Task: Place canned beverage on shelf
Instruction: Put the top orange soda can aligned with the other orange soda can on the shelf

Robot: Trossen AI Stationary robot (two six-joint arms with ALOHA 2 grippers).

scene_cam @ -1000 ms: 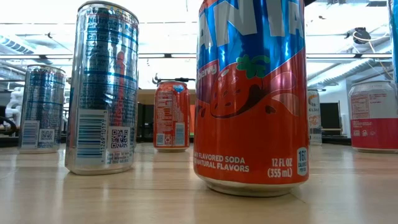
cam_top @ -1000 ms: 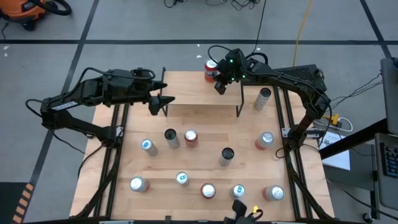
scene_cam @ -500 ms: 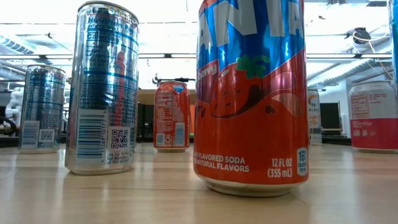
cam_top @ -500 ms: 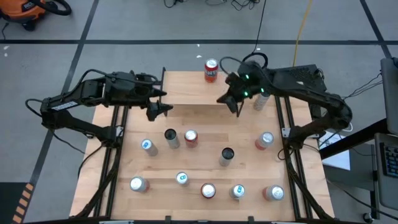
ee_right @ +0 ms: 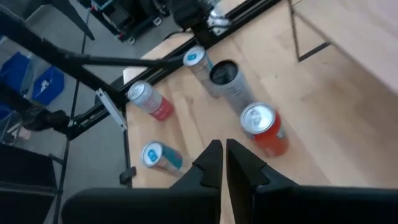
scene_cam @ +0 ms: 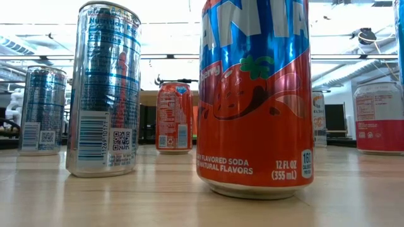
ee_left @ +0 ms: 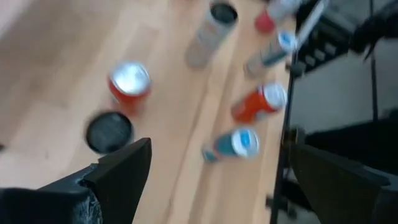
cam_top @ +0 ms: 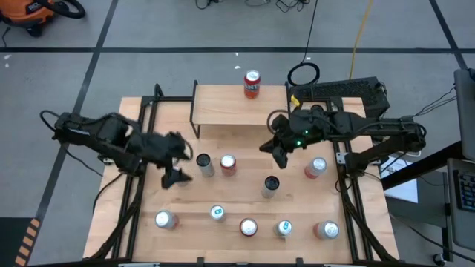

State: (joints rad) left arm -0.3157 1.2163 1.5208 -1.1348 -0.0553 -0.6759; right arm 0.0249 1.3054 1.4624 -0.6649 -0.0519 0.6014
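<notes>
Wooden shelf (cam_top: 237,107) sits at the far end of the surface (cam_top: 245,189), with one red can (cam_top: 252,83) upright on its far edge, right of centre. Nothing is touching that can.

Left hand (cam_top: 177,163) is well above the surface's left side, fingers spread wide, empty, just beside a dark-topped can (cam_top: 204,164). A red can with silver lid (cam_top: 228,165) stands right next to that one.

Right hand (cam_top: 273,150) hangs in front of the shelf's right leg, fingers pressed together, holding nothing. Another dark-topped can (cam_top: 270,185) is near it, toward the front.

About seven more cans are scattered upright across the front half of the surface. Low view is mostly filled by a red soda can (scene_cam: 255,94) and a tall silver-blue can (scene_cam: 104,88).
</notes>
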